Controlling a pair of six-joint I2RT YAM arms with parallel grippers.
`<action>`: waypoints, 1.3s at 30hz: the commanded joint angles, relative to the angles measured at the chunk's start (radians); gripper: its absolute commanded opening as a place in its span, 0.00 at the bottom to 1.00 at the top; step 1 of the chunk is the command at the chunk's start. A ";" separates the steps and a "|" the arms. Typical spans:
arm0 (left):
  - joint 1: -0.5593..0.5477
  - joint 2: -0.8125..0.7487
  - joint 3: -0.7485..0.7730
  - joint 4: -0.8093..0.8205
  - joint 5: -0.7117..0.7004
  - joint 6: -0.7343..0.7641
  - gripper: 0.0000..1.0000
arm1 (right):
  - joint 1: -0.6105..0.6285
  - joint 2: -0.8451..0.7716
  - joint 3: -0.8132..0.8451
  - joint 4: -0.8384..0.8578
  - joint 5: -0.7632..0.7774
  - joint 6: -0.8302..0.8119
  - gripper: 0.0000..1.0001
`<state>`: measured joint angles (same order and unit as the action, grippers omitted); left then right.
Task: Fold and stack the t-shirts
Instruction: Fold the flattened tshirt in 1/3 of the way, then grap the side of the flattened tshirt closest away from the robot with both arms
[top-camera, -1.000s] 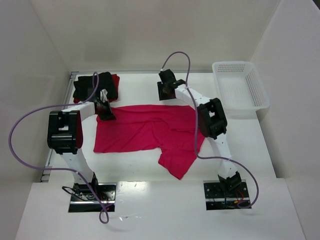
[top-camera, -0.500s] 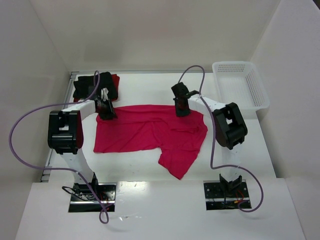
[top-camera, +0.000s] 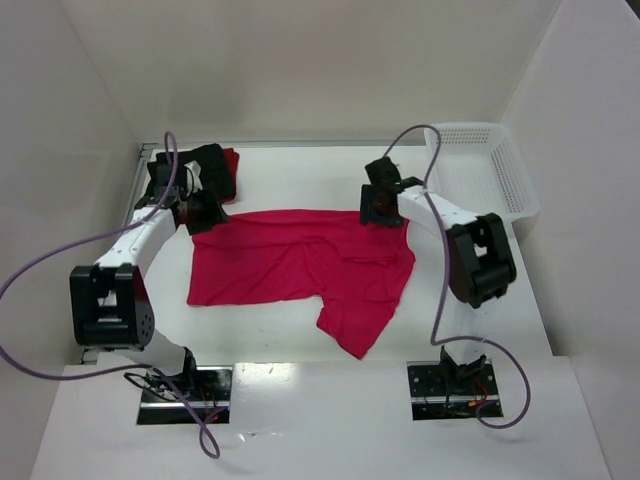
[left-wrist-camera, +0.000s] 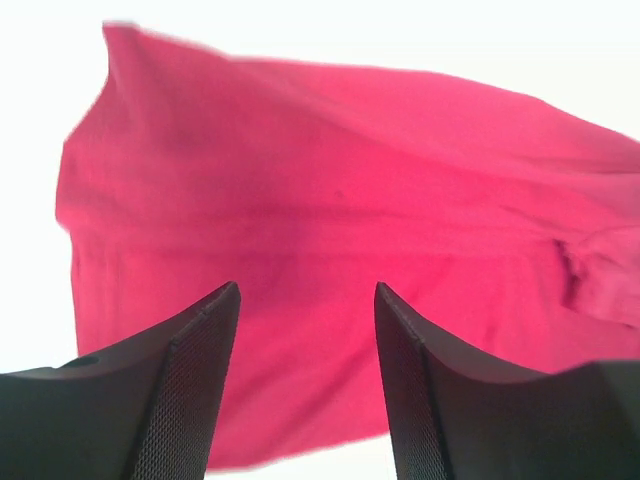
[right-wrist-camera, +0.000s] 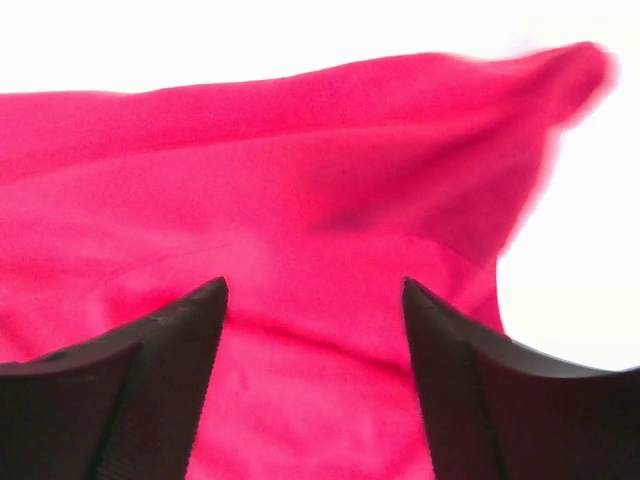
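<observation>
Two empty, parted claws, the left gripper (left-wrist-camera: 305, 290) and the right gripper (right-wrist-camera: 315, 285), hover over the far edge of the bright crimson-pink cloth t-shirt (top-camera: 300, 260), which lies rumpled left of the white perforated plastic basket (top-camera: 490, 175). Uneven pinches would likely skew the fold.

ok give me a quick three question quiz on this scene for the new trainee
1. True or false: a folded shirt lies in the white basket.
2. Where is the black t-shirt? A: far left corner of the table. B: in the basket. C: at the near edge.
3. Fill in: over the spread crimson-pink t-shirt, the left gripper and right gripper both have their jaws ____.
Key: 1 false; 2 A; 3 open.
</observation>
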<state>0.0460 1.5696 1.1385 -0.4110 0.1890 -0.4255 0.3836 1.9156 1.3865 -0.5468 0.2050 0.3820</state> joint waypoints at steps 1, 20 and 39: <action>-0.011 -0.120 -0.068 -0.046 0.004 -0.108 0.65 | -0.011 -0.249 -0.046 -0.001 -0.068 0.054 0.79; -0.011 -0.626 -0.273 -0.265 -0.100 -0.381 0.95 | 0.078 -0.652 -0.322 -0.281 -0.219 0.169 1.00; -0.041 -0.425 -0.269 -0.127 -0.031 -0.335 0.96 | 0.189 -0.577 -0.266 -0.343 -0.162 0.227 0.83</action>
<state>0.0193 1.0866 0.8532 -0.6075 0.1318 -0.7853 0.5755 1.3014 1.1187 -0.9493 0.0620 0.5793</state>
